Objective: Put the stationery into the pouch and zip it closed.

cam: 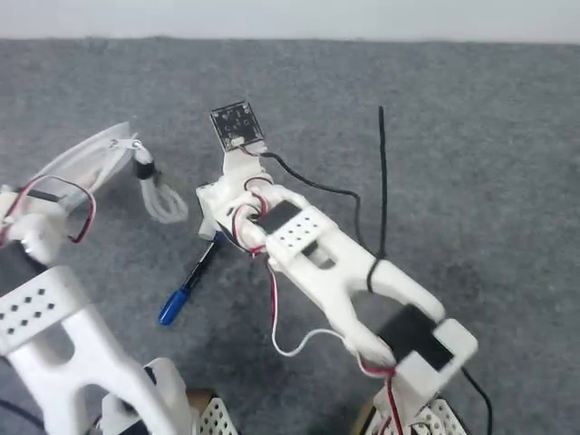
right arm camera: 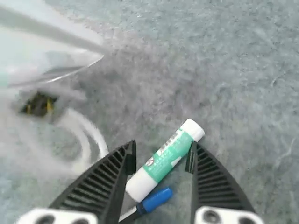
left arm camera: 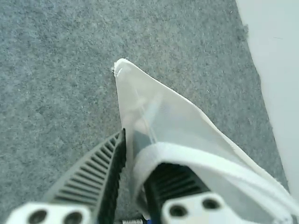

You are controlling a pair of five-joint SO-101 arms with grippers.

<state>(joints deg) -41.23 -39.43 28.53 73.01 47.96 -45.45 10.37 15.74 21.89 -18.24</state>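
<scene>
**Setting.** The table is covered by a grey, short-piled, carpet-like mat with a mottled, fibrous texture. Along the table's far edge the mat meets a plain, pale band in a straight line; whether this is a wall or a backing board cannot be told. In the left wrist view the mat borders a similar pale, smooth surface. Lighting is soft and even. Shadows on the mat are faint and diffuse, darkest toward the table's near edge.

Translucent wht pouch at left; green/wht glue stick flat, blue-cap pen beside.
</scene>
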